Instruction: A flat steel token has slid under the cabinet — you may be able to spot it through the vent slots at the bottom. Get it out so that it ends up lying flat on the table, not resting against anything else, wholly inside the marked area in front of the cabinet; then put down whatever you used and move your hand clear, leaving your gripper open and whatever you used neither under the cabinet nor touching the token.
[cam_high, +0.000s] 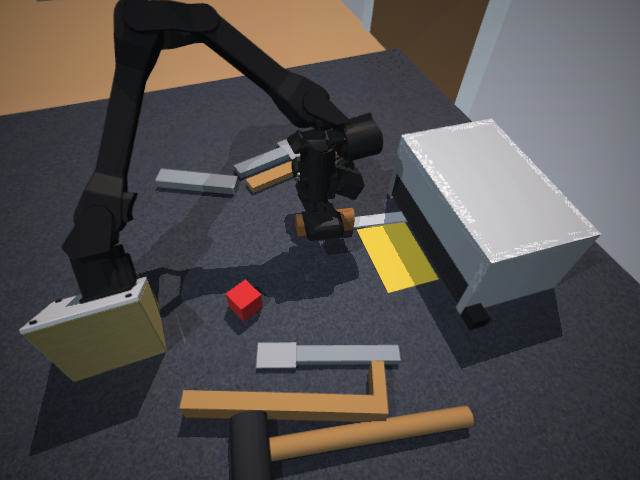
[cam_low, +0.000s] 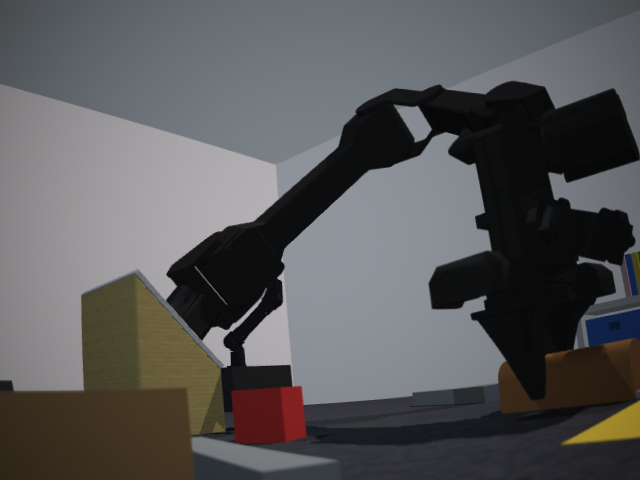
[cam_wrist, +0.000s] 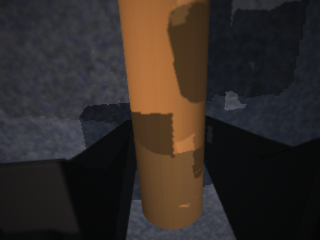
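Note:
My gripper (cam_high: 324, 231) (cam_low: 550, 374) (cam_wrist: 165, 126) points down and is shut on the thick orange handle (cam_high: 346, 219) (cam_low: 594, 369) (cam_wrist: 167, 60) of a tool, low over the table. The tool's flat steel blade (cam_high: 379, 219) runs from the handle to the cabinet (cam_high: 496, 191) and passes out of sight at its slotted lower front; its far end is hidden. The yellow marked area (cam_high: 395, 258) (cam_low: 615, 426) lies in front of the cabinet, right beside the blade. The steel token cannot be made out in any view.
A red cube (cam_high: 244, 299) (cam_low: 258, 415), a steel bar with a square end (cam_high: 341, 354), a wooden hook (cam_high: 279, 403) and a mallet (cam_high: 372, 432) lie on the near side. A grey bar (cam_high: 196, 180) and an orange bar (cam_high: 271, 177) lie behind. A black block (cam_high: 474, 316) is at the cabinet's near corner.

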